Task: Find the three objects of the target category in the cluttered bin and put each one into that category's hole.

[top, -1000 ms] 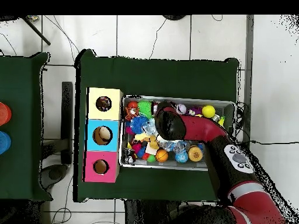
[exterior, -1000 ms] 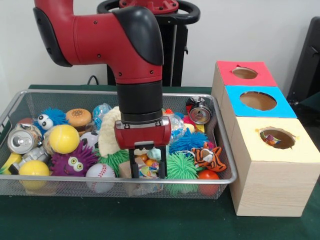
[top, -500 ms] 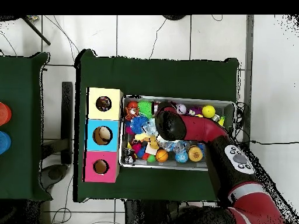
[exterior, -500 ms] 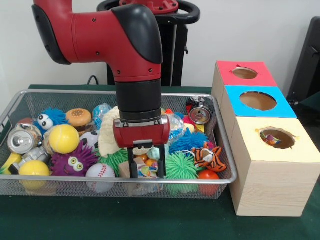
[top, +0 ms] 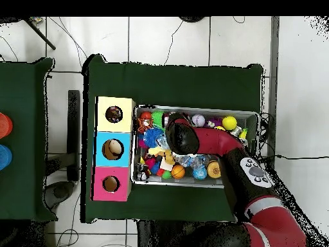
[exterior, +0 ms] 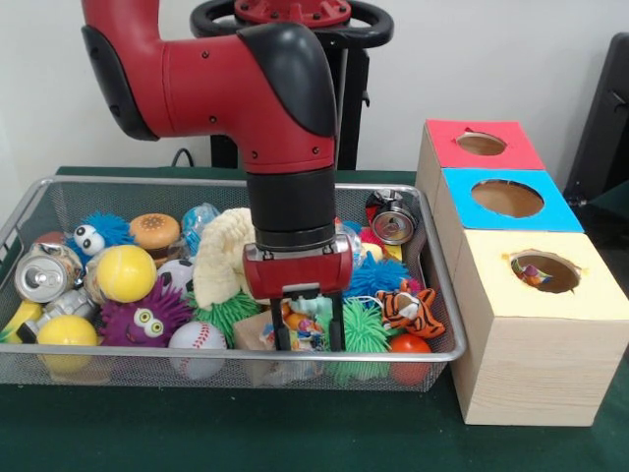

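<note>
My gripper (exterior: 310,332) hangs low over the front middle of the wire bin (exterior: 147,356). Its fingers (exterior: 281,329) are open on either side of a small multicoloured toy (exterior: 311,324) with a teal top. A wooden block (exterior: 251,332) lies just left of it and a green spiky ball (exterior: 364,329) just right. A toy tiger (exterior: 408,307) sits further right. Three boxes with holes stand right of the bin: red (exterior: 442,138), blue (exterior: 560,211) and yellow (exterior: 491,285). From overhead the arm (top: 182,135) hides the gripper over the bin (top: 193,108).
The bin's left half holds a baseball (exterior: 197,339), purple fuzzy toy (exterior: 145,315), yellow ball (exterior: 126,272), can (exterior: 41,275), burger toy (exterior: 155,231) and cream knitted piece (exterior: 221,256). A metal tin (exterior: 393,224) lies at the back right. Something sits inside the yellow box's hole (exterior: 543,272).
The arm and gripper have shifted to the right, toward the boxes, in the front view. The small multicoloured toy has stayed where it was; the left finger no longer covers the wooden block.
</note>
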You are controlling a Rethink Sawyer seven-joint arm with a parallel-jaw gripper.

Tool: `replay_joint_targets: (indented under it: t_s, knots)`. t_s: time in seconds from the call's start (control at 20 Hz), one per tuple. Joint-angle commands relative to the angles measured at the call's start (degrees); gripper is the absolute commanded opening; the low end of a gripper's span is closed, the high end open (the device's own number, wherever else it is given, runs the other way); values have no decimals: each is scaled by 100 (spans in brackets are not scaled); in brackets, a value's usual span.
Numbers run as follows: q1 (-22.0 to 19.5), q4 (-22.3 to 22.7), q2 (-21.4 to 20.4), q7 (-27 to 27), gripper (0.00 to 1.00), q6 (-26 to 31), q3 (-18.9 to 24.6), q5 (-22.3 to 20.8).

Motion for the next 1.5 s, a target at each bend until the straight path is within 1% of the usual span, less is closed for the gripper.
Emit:
replay_joint_targets:
  t_s: [0.05,0.2,0.4,0.55,0.95,1.25,1.3,1.5]
  knots:
    - [-43,-457,591,325,100,289,172,-36]
    - [-67,-312,613,328,100,256,104,-109]
    - [-188,23,417,342,100,168,111,-193]
    - [-303,141,388,355,100,37,136,-250]
    - [-382,203,427,451,100,-231,155,-309]
    - [-259,152,402,435,100,-283,19,-383]
    - [-242,149,406,454,0,-264,-2,-363]
    - [-245,163,404,551,0,-327,8,-312]
